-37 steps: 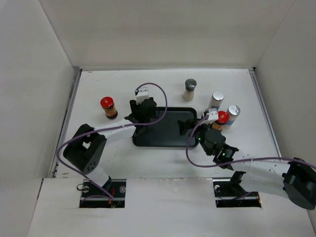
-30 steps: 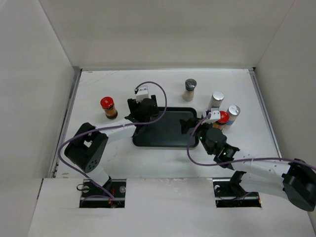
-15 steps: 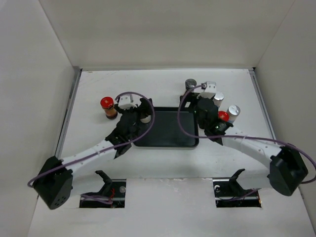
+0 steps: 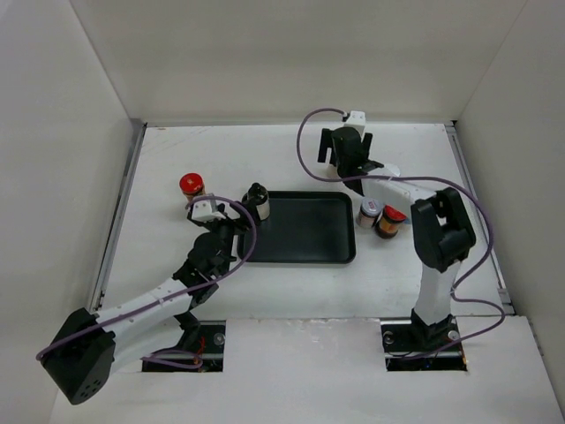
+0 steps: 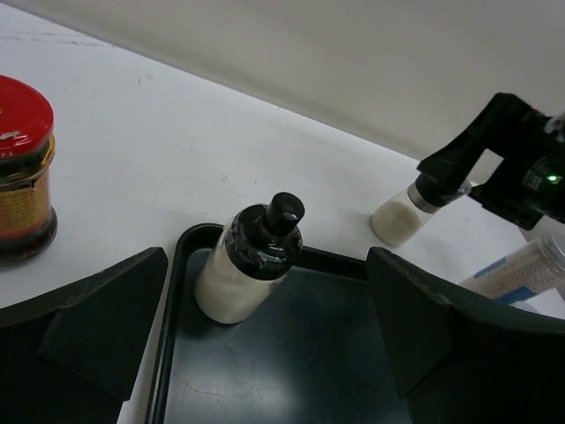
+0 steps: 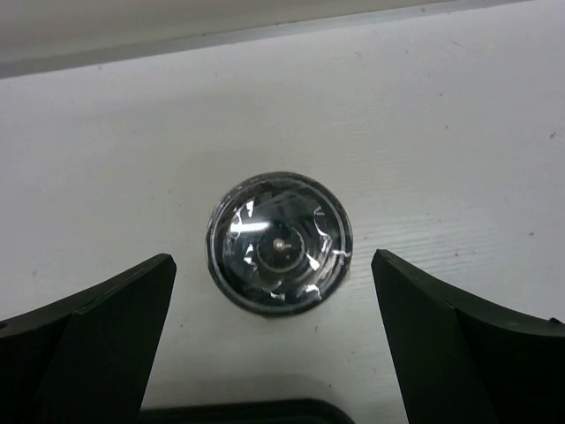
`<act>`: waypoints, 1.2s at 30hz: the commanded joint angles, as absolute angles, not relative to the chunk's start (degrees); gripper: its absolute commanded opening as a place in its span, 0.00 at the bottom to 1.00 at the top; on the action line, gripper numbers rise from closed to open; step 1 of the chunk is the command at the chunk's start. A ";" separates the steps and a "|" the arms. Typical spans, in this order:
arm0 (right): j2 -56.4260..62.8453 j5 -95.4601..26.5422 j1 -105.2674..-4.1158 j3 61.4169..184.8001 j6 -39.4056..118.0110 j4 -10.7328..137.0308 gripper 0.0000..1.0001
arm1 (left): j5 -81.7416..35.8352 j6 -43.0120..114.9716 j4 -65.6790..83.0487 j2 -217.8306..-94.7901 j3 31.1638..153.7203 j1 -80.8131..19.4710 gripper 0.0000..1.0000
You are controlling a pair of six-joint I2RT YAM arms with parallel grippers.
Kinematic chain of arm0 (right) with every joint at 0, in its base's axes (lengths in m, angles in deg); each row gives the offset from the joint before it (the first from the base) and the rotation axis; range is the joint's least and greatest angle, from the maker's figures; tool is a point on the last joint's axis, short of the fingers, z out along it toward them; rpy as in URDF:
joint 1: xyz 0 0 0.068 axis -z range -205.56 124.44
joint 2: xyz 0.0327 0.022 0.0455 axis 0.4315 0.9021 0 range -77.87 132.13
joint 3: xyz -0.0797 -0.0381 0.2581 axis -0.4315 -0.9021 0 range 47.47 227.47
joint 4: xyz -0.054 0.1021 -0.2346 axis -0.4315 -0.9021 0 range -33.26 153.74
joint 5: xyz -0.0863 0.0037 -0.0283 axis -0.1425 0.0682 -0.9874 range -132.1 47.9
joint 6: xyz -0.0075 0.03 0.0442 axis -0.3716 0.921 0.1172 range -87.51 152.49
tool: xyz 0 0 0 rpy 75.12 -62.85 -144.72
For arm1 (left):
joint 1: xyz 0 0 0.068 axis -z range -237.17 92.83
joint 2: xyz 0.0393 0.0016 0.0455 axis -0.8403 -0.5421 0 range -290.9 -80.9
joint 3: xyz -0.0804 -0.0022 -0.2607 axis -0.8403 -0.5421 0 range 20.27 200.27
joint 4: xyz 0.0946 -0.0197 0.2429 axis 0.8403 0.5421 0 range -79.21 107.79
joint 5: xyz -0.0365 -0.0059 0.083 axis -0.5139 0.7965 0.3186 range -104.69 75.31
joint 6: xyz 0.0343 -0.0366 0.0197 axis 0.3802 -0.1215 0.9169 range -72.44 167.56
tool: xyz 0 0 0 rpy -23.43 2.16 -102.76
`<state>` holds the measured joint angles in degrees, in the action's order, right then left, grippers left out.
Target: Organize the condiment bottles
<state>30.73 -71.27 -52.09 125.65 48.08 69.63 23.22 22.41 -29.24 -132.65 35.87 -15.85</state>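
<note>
Left arm [image 4: 150,300], jaws wide open, flanks a black-capped cream jar [image 5: 250,261] in the far left corner of the black tray [image 4: 305,243] on the white desk [image 4: 221,150]. Right arm [image 4: 397,187], jaws equally spread, hangs over a second dark-capped jar [image 6: 278,243] beyond the tray. A red-capped jar [image 4: 191,185] stands left of the tray. A second red-capped jar [image 4: 388,223] and a silver-topped jar [image 4: 369,212] crowd together on its right.
</note>
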 commanded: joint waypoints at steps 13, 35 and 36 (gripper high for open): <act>21.38 -68.21 -53.63 120.18 45.41 81.32 0.57 | 19.85 21.11 -35.53 -132.14 34.42 -18.46 1.00; 24.87 -66.26 -72.19 114.80 49.36 89.67 0.57 | 19.85 19.61 -35.09 -132.50 34.07 -19.51 1.00; 25.22 -66.70 -72.36 114.80 49.36 90.02 0.57 | 19.85 19.61 -35.09 -132.76 34.07 -19.60 1.00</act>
<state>25.65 -64.73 -72.07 110.98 48.76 82.36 20.60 20.14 -32.32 -133.18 34.38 -19.08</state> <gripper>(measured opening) 0.709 0.997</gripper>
